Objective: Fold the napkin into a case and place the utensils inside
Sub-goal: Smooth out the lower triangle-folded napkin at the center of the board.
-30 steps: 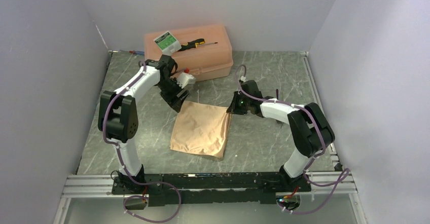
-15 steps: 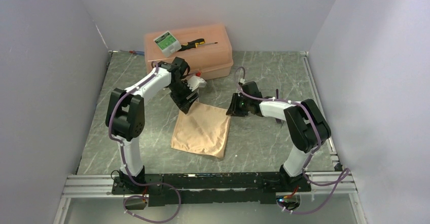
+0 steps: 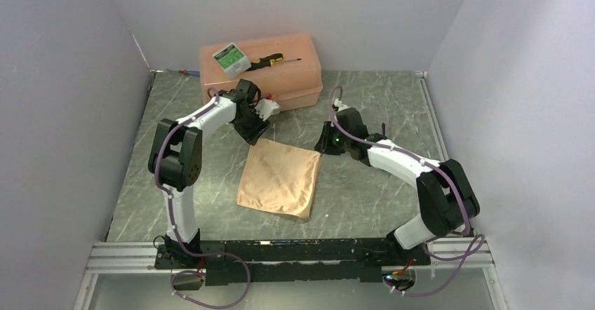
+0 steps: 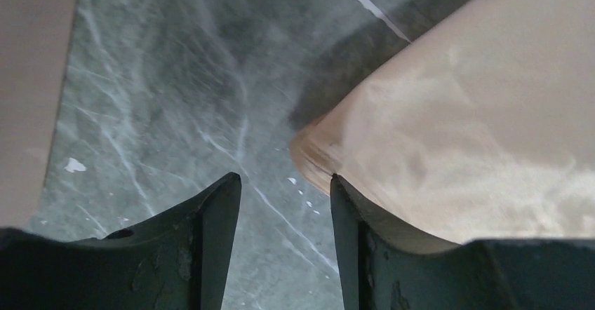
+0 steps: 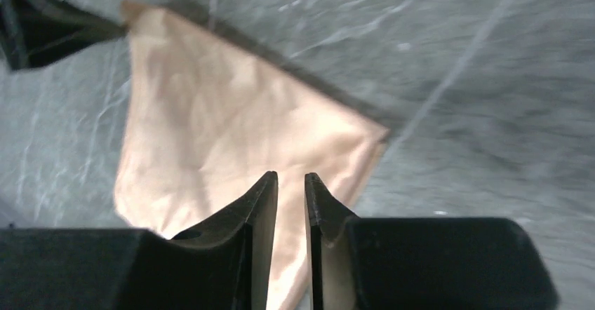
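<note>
The peach-orange napkin [image 3: 279, 179] lies folded flat in a rough square on the marble table. My left gripper [image 3: 256, 133] is open and empty just off the napkin's far left corner. In the left wrist view [image 4: 284, 184] its right finger is beside that corner [image 4: 477, 135]. My right gripper [image 3: 324, 145] hovers at the far right corner. In the right wrist view [image 5: 291, 177] its jaws stand a narrow gap apart, with cloth [image 5: 210, 113] below and nothing between them. A thin dark handle [image 3: 383, 129], likely a utensil, pokes out behind the right arm. No case shows.
A rigid peach plastic box [image 3: 295, 78] stands at the back, also at the left edge of the left wrist view [image 4: 28, 78]. On it lie a black-and-yellow screwdriver [image 3: 270, 61] and a small white-green box [image 3: 230, 57]. Grey walls close in both sides.
My left gripper has moved along the napkin's far edge and drawn back off its far left corner. My right arm's elbow swung out right and the gripper rose slightly. The napkin stayed still.
</note>
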`<state>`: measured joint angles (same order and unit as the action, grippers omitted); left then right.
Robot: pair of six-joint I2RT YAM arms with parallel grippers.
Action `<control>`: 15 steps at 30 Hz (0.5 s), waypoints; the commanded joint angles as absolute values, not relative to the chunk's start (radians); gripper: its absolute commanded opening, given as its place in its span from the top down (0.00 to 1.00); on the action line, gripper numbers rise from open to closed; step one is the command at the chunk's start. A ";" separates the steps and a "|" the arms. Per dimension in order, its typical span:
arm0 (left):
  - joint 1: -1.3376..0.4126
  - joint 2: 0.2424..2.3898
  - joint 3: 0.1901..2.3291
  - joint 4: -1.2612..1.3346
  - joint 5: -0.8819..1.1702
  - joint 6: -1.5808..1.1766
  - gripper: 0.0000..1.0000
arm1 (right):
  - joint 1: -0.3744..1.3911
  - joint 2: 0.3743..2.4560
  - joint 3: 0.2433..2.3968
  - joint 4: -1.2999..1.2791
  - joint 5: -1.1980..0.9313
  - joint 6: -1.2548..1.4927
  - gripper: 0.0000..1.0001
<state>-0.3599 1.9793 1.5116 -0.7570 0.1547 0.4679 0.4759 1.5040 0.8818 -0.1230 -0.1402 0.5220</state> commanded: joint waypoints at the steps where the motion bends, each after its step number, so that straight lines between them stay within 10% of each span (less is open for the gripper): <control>1: -0.344 1.972 1.489 -0.630 0.118 0.424 0.45 | 0.551 1.537 0.840 0.036 -0.272 0.608 0.79; 15: -0.342 2.012 1.375 -0.462 0.011 0.400 0.46 | 0.536 1.736 0.810 0.142 -0.331 0.634 0.92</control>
<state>-0.3408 1.9865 1.4166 -0.5690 0.1055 0.3996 0.5495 1.7081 0.8082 0.0696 -0.3031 0.6304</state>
